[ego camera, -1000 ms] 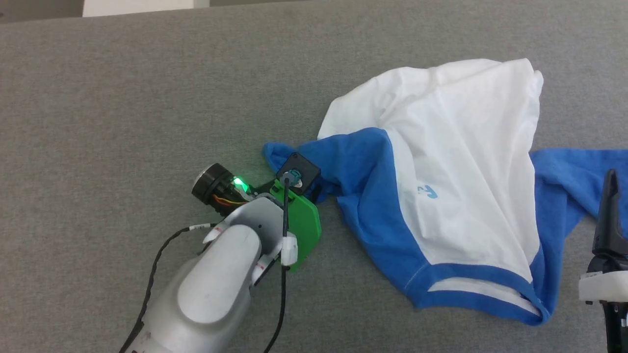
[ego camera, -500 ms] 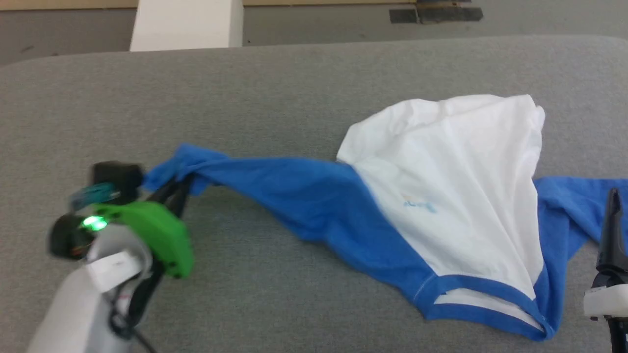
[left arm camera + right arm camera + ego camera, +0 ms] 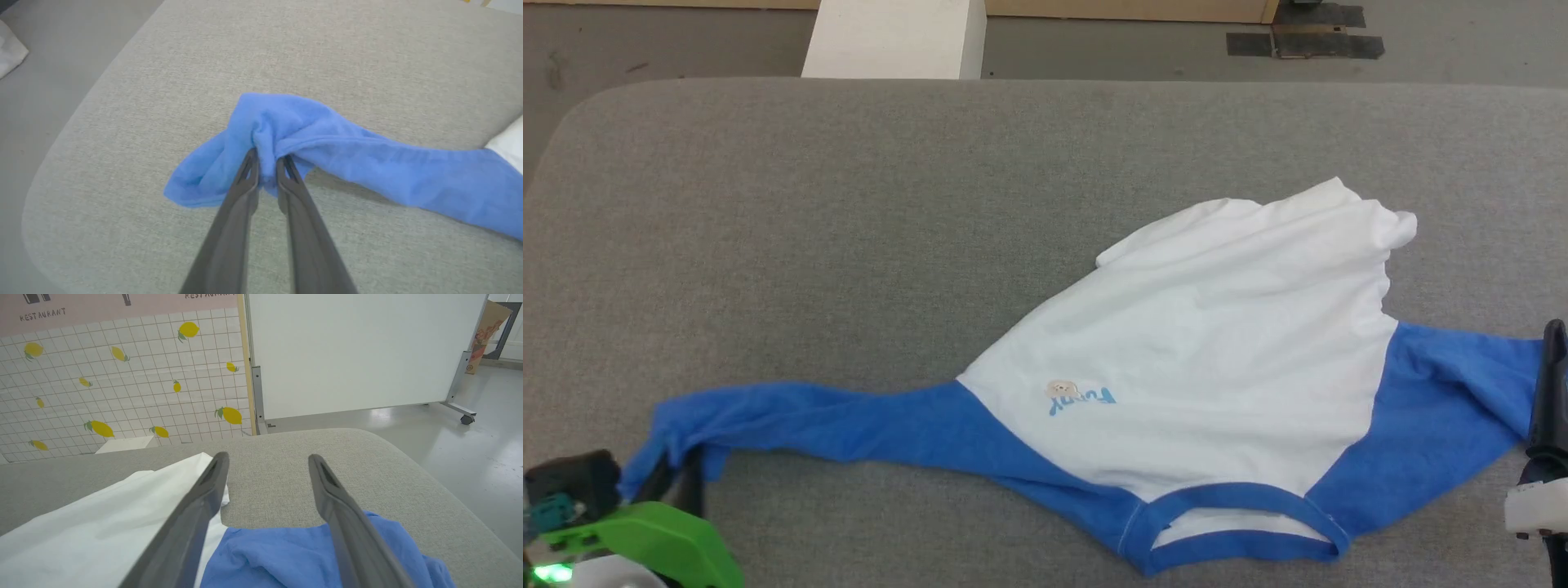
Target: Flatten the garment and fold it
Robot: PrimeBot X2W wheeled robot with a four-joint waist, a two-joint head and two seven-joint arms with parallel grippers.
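My left claw (image 3: 267,163) is closed narrow on the garment (image 3: 367,151), with the bunched blue sleeve end pinched between both fingertips. From the grip, the sleeve runs off to the right across the grey padded table (image 3: 327,49) toward the white body. My right claw (image 3: 267,465) stands wide and holds nothing. The other blue sleeve lies beneath it.

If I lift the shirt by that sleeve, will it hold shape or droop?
Likely droops: the sleeve bunches limply where the left gripper pinches it. Probably light: the shirt lies thin and wrinkled. It may drag on the rough cushion.
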